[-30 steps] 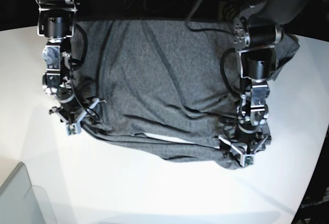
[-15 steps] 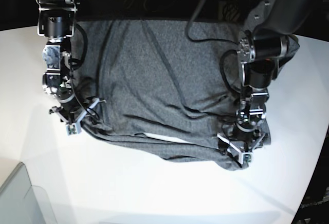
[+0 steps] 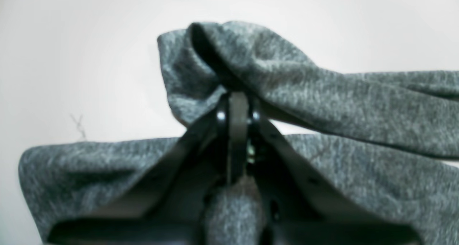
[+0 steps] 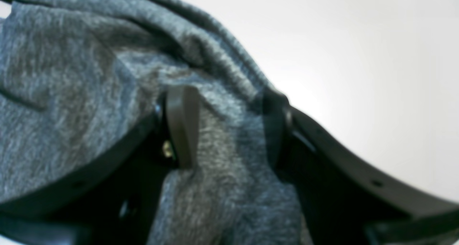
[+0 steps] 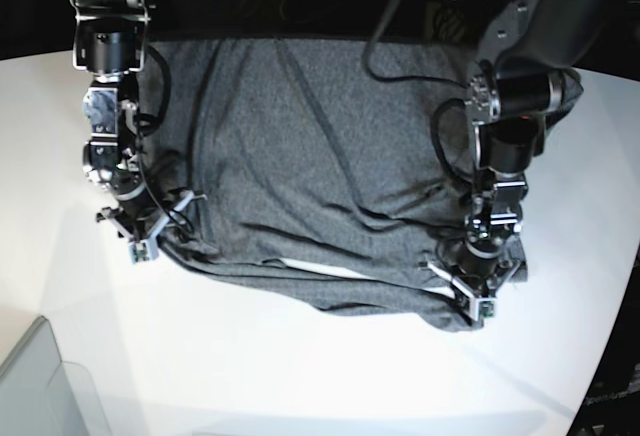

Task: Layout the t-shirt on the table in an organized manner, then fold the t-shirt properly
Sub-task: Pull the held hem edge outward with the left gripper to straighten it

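Left gripper (image 5: 478, 296) pinches shirt (image 5: 310, 156) hem at lower right, right gripper (image 5: 150, 231) at left edge spread around a fold, on table (image 5: 300, 376).

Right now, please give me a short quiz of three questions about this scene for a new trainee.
1. True or false: the left gripper is shut on the t-shirt.
2. How do the right gripper jaws stand: A) apart, with fabric between them, B) shut tight?
3. What colour is the table?

Key: 1 true; 2 A; 3 white.
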